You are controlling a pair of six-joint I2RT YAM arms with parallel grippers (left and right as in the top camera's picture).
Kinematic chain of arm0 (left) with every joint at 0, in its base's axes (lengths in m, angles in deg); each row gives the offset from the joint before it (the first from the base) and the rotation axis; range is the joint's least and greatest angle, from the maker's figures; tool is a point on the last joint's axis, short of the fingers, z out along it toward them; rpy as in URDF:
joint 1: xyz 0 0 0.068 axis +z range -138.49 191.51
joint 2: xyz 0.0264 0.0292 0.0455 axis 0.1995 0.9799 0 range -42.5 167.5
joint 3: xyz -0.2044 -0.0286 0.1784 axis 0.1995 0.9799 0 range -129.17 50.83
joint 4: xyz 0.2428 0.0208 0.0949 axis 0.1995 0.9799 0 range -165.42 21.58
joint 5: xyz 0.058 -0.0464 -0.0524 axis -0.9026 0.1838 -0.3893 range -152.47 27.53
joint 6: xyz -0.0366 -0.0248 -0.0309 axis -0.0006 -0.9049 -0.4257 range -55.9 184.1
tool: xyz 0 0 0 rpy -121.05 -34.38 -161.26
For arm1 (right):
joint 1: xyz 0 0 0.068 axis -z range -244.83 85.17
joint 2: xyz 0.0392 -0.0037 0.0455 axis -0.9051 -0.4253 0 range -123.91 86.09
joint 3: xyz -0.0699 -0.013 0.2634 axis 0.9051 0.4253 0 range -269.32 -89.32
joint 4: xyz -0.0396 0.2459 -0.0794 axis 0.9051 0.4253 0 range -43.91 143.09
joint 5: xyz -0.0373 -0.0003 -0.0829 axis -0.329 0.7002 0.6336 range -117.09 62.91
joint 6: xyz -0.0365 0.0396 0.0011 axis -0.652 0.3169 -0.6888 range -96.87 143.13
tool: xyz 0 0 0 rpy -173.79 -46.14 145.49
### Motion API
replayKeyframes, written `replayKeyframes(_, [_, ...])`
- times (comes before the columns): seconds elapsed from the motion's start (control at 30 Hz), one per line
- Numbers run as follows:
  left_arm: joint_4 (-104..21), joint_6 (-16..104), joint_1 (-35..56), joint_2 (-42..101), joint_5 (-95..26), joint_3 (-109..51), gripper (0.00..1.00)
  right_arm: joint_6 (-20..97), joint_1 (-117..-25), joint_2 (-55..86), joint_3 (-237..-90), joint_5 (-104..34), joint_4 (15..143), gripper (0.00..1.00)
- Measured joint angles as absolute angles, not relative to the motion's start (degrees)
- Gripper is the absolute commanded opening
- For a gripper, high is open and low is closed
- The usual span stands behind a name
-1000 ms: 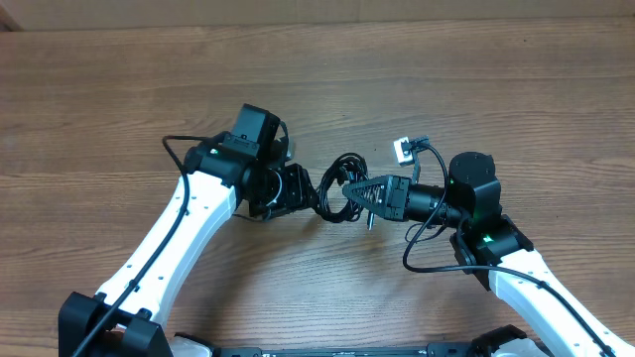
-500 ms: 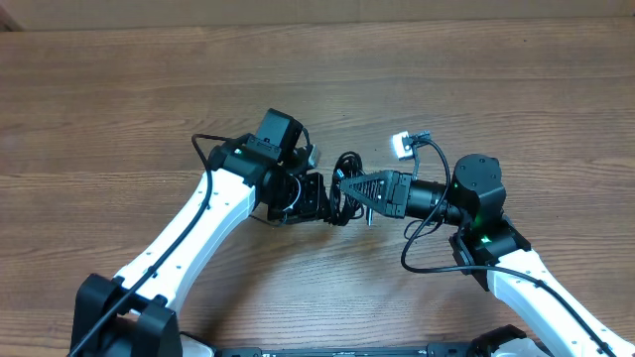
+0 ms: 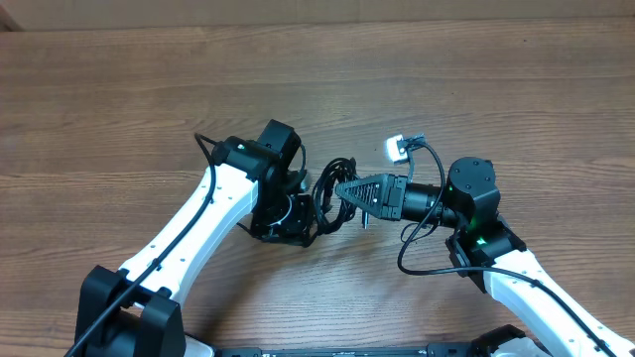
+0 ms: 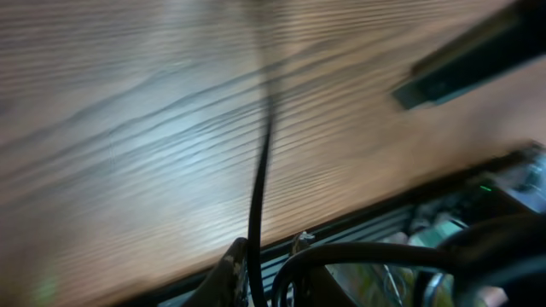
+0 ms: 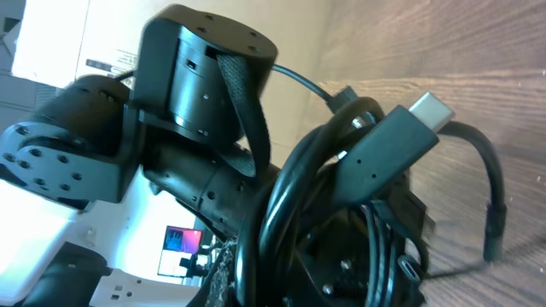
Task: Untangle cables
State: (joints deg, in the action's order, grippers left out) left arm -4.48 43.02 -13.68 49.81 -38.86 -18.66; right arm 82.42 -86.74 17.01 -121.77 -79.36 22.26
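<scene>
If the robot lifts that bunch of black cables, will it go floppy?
Probably floppy: the cables curl in loose loops. Likely light too, since the strands look thin. The plug looks stiff, so it may snag.

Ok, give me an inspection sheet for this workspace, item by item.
Surface: wood-grain table.
Job's things: black cables tangled in a bunch between the arms; silver-tipped plug sticking out.
Clutter: nothing seen.
End effectors: right end effector shut on the bunch; left end effector has one strand between its fingers, grip unclear.
Cables: arm wire loops beside the right arm; white-lit wrist camera nearby.
Surroundings: white labelled surface behind left arm, blurred.
</scene>
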Motion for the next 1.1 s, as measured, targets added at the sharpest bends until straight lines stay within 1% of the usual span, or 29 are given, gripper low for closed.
replayKeyframes(0.1, [-4.26, 40.87, -12.39, 49.81, -41.04, -18.88, 0.18, 82.38, -87.0, 16.75, -121.74, -78.83, 22.35, 0.04])
replayKeyframes(0.17, [-5.27, 39.83, -11.56, 49.79, -41.54, -18.93, 0.26, 82.29, -87.0, 16.71, -121.74, -78.03, 22.39, 0.04])
replayKeyframes(0.23, [-6.19, 38.43, -10.77, 49.79, -42.16, -18.93, 0.24, 82.22, -87.0, 16.71, -121.74, -77.17, 22.28, 0.04])
replayKeyframes(0.3, [-6.89, 36.59, -9.88, 49.79, -42.37, -18.93, 0.17, 82.01, -86.98, 16.71, -121.74, -76.52, 22.37, 0.04])
replayKeyframes(0.4, [-6.01, 34.1, -8.46, 49.77, -42.79, -19.12, 0.16, 81.81, -87.0, 16.58, -121.74, -76.28, 22.63, 0.04])
replayKeyframes(0.53, [0.5, 29.77, -3.45, 50.31, -54.53, -17.72, 0.16, 82.01, -85.8, 17.04, -121.98, -75.14, 20.66, 0.04])
replayKeyframes(0.6, [1.53, 27.32, -0.22, 50.75, -58.88, -16.85, 0.19, 82.01, -85.43, 17.3, -121.98, -74.46, 20.53, 0.04])
replayKeyframes(0.63, [1.24, 26.27, 1.05, 50.86, -59.9, -16.7, 0.24, 81.98, -85.3, 17.36, -121.98, -74.07, 20.62, 0.04])
replayKeyframes(0.7, [-0.79, 25.07, 2.21, 50.88, -60.01, -16.65, 0.29, 81.96, -85.17, 17.36, -121.98, -73.48, 20.62, 0.04])
replayKeyframes(0.77, [-4.44, 25.44, 2.51, 50.88, -57.24, -16.63, 0.35, 81.96, -85.17, 17.36, -121.98, -73.06, 20.82, 0.04])
replayKeyframes(0.8, [-6.41, 26.27, 2.51, 50.9, -55.01, -16.63, 0.4, 81.96, -85.17, 17.36, -121.98, -72.85, 21.14, 0.04])
replayKeyframes(0.9, [-12.57, 29.79, 2.51, 50.9, -45.35, -16.63, 0.49, 81.83, -85.17, 17.36, -122.05, -72.01, 23.44, 0.04])
replayKeyframes(1.0, [-16.88, 32.13, 2.51, 50.9, -35.71, -16.61, 0.52, 81.81, -85.15, 17.36, -122.05, -71.14, 25.82, 0.04])
replayKeyframes(1.1, [-18.27, 32.77, 2.51, 50.9, -29.87, -16.61, 0.54, 81.83, -85.17, 17.36, -122.05, -70.57, 26.15, 0.04])
